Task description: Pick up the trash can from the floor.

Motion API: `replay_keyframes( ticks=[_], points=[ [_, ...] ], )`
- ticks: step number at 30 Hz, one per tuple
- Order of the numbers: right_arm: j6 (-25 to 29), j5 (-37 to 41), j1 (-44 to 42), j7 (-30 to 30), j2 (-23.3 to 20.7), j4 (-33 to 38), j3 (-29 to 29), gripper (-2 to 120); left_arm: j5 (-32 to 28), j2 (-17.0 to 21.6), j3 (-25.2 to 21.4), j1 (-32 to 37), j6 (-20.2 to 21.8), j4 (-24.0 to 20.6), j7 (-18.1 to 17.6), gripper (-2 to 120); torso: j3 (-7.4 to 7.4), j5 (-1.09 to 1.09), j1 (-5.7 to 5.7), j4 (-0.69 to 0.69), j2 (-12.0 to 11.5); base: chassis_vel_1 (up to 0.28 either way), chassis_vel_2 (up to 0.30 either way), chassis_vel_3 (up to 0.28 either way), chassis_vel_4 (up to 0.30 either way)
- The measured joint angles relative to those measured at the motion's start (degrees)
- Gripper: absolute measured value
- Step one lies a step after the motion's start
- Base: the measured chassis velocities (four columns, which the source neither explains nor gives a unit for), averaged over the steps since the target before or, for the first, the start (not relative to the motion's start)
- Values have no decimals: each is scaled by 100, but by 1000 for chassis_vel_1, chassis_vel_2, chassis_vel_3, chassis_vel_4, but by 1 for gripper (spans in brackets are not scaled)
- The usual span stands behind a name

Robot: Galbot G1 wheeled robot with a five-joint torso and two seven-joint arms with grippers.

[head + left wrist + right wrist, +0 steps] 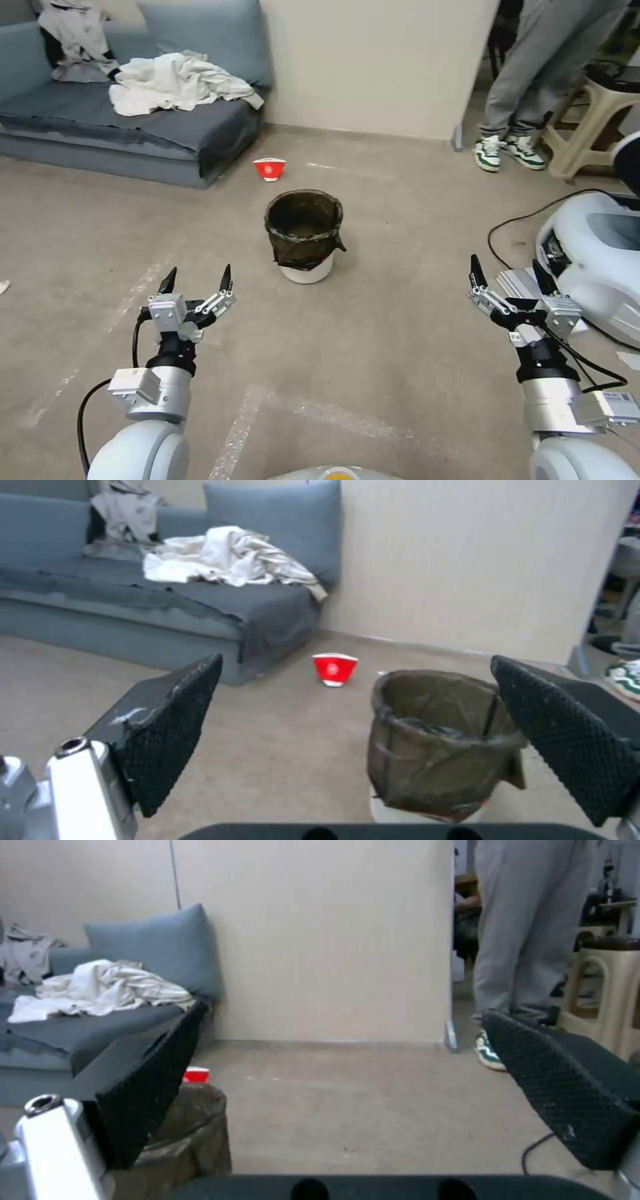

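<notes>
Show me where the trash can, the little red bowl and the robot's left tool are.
trash can (303,235): head view, on the dark bag over its side.
red-and-white bowl (269,169): head view, on its red side.
left tool (197,280): head view, midway between its open fingertips.

No text, label, brand, number or sign can be read on anything here.

Beige-grey floor (400,333) with faint whitish tape marks at lower left. Trash can (304,237) stands upright at frame centre, dark bag folded over rim. Small red-and-white bowl (269,169) just above it, apart. Black cable (513,223) at right. Grey sofa (127,133) at upper left.
</notes>
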Motion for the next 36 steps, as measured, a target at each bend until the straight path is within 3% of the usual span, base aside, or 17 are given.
replay_keyframes(
  ticks=[20, 36],
  points=[
    [232, -8, -40, -132, 19, -50, 19, 100, 167, 10, -27, 9, -120, 16, -1, 100, 0, 0, 0, -1, 0, 2, 3, 2, 3],
    [233, -13, -80, -145, 28, 8, 27, 100, 131, 19, -24, 32, -121, -39, 10, 100, 0, 0, 0, -2, 0, -80, 82, 88, -75]
  ],
)
